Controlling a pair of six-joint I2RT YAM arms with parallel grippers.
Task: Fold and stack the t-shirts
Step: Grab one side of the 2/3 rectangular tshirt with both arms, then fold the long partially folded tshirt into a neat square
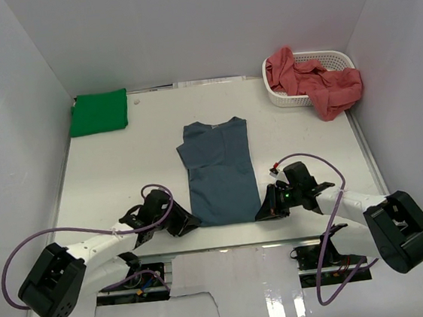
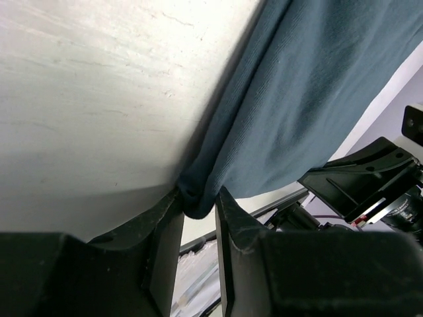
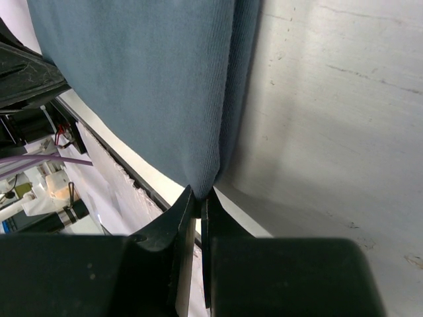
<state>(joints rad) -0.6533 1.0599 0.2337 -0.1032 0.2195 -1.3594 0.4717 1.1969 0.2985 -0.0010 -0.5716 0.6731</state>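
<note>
From above, the slate blue t-shirt (image 1: pixel 220 171) lies folded lengthwise mid-table, my left gripper (image 1: pixel 186 222) and right gripper (image 1: pixel 266 211) at its near corners. My left wrist view shows fingers (image 2: pixel 165 228) partly apart around a soft knit corner. My right fingers (image 3: pixel 180 221) pinch the hem tight.

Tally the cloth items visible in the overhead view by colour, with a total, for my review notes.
Slate blue t-shirt, flat at centre: 1
Bright green t-shirt, folded at far left: 1
Salmon red cloth heap spilling from the white basket: 1 heap; separate shirts inside cannot be counted
Total: 3 colour groups
</note>
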